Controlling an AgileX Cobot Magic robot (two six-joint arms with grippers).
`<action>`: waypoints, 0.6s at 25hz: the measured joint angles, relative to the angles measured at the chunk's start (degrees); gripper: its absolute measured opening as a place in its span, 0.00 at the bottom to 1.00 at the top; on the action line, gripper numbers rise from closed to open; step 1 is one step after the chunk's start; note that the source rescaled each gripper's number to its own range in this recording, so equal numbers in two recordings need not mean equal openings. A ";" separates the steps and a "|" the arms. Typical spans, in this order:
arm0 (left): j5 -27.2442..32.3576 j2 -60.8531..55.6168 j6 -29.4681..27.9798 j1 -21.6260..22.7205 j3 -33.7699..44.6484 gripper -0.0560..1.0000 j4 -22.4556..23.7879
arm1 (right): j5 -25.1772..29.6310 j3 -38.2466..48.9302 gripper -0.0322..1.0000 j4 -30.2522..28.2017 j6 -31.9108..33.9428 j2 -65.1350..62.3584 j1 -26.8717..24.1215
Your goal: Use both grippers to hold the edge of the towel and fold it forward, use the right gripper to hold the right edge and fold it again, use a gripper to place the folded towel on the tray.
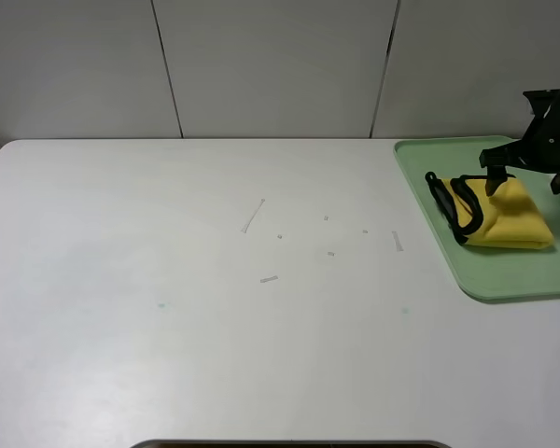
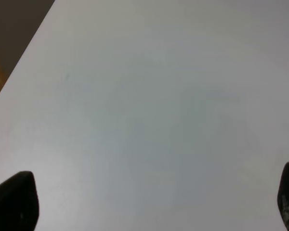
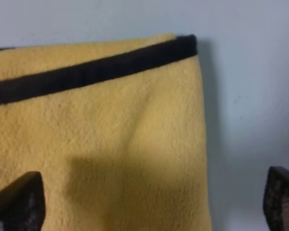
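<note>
A folded yellow towel (image 1: 504,219) with black trim lies on the light green tray (image 1: 504,273) at the table's right side. My right gripper (image 1: 527,179) hovers just above the towel's far part, open, with nothing between its fingers. In the right wrist view the towel (image 3: 111,134) fills most of the picture, the tray (image 3: 250,96) shows beside it, and the right gripper (image 3: 149,202) has its dark fingertips wide apart. My left gripper (image 2: 151,202) is open over bare white table and is out of the exterior high view.
The white table (image 1: 168,327) carries a few small scraps near its middle (image 1: 253,217). The tray reaches the right border of the view. A panelled wall stands behind. The left wrist view shows a table edge (image 2: 19,62).
</note>
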 joint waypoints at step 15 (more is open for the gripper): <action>0.00 0.00 0.00 0.00 0.00 1.00 0.00 | 17.05 0.00 1.00 6.79 -3.02 -14.26 0.25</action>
